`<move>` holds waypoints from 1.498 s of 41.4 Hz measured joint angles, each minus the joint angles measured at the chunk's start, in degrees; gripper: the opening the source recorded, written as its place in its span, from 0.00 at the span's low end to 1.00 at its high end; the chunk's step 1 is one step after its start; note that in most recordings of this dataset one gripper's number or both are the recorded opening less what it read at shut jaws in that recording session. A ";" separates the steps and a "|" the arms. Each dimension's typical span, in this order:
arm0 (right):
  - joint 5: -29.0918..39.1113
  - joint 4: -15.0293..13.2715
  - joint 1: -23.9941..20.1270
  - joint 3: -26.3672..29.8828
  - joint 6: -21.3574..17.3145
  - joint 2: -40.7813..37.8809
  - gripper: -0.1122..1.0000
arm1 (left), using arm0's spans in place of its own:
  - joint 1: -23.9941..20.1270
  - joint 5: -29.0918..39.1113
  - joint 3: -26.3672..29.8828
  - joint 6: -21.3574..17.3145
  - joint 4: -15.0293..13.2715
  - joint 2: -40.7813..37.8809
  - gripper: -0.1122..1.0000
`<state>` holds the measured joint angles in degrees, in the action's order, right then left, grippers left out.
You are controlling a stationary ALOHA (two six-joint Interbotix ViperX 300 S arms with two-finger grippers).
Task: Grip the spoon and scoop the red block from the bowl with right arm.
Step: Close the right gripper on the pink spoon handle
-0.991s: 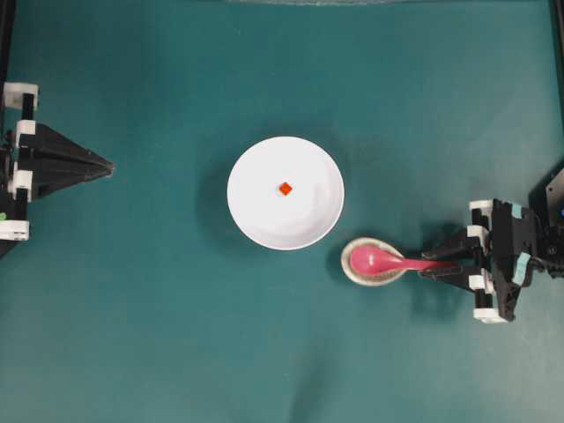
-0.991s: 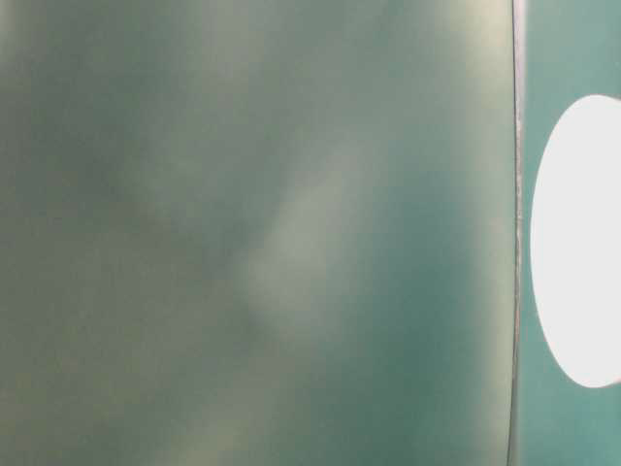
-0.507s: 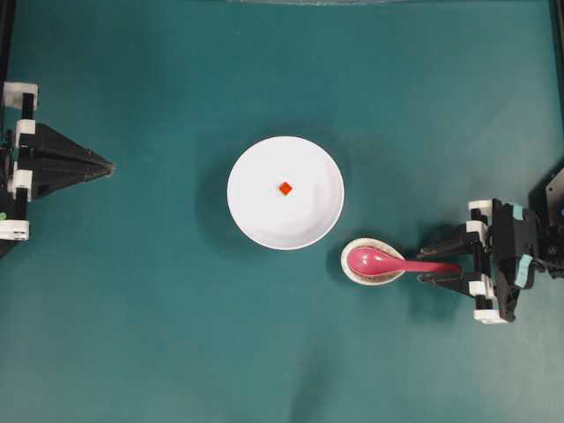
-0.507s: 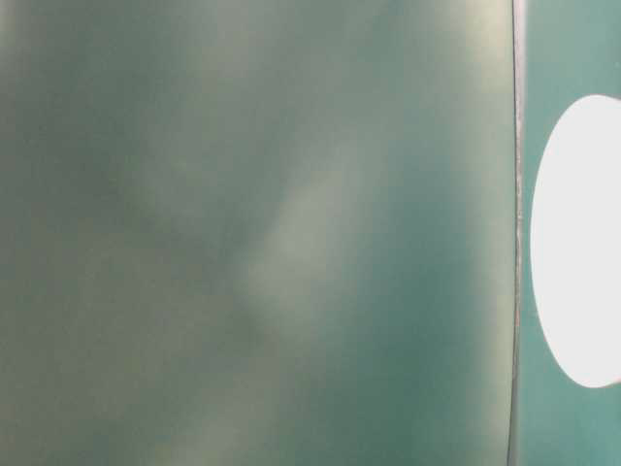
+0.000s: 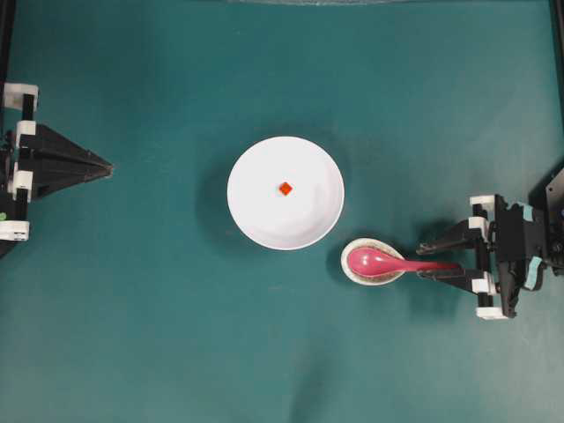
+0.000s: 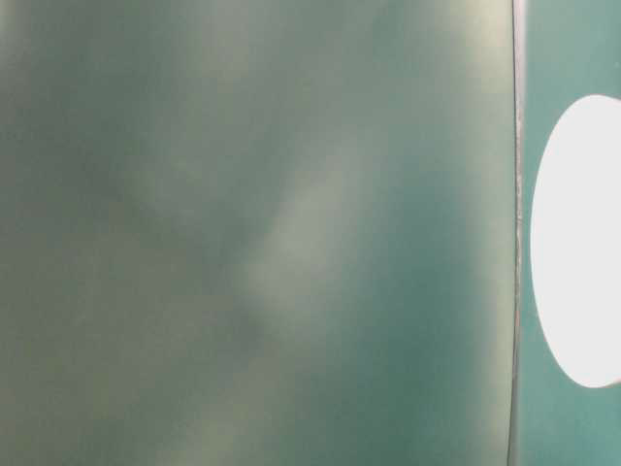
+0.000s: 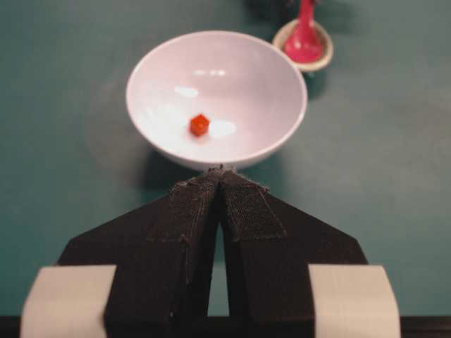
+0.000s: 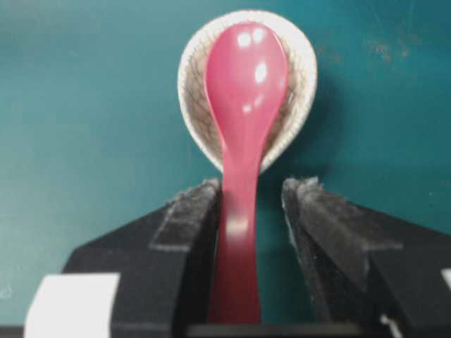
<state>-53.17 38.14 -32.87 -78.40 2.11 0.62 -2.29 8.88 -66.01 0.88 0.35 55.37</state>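
Since 1 second ago the right gripper (image 5: 432, 262) has spread its jaws wide around the spoon (image 5: 388, 262) handle, and the arm sits slightly further right. Now the fingers stand released: in the right wrist view the handle lies between them, close against 1 pad (image 8: 190, 218), with a clear gap to the other, so nothing is clamped yet. The spoon's scoop rests in the small dish (image 5: 352, 268), just beside the bowl (image 5: 256, 220). The block (image 5: 285, 188) lies near the bowl's middle. The left gripper (image 5: 107, 166) waits far off at the table's left with its tips pressed together, holding nothing.

I judge the spoon to be stiff, light and glossy, so it may slip or twist between the pads. A good place to hold is the straight handle near its end, squarely across the narrow sides. The dish looks light and may shift.

The table-level view is only a green blur with a white oval at its edge. The handle's end is cut off in the wrist view.
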 measured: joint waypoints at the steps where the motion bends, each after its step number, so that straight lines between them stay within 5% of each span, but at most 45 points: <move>1: -0.09 0.00 -0.18 -0.09 0.00 -0.26 0.52 | 0.00 0.00 0.00 0.00 0.00 0.09 0.10; 29: -1.49 -0.09 -1.41 -0.53 0.18 -1.32 0.52 | 0.00 0.88 0.00 0.00 0.00 0.09 0.10; 44: -1.58 -0.09 -1.41 -0.53 0.18 -1.32 0.38 | 0.00 0.79 -0.09 0.00 0.09 0.09 0.10; 62: -1.49 -0.09 -1.41 -0.53 0.18 -1.32 0.37 | 0.09 0.79 0.00 0.00 0.00 0.09 0.10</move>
<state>-54.67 38.06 -34.28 -78.93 2.29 -0.70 -2.20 9.67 -66.01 0.88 0.35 55.46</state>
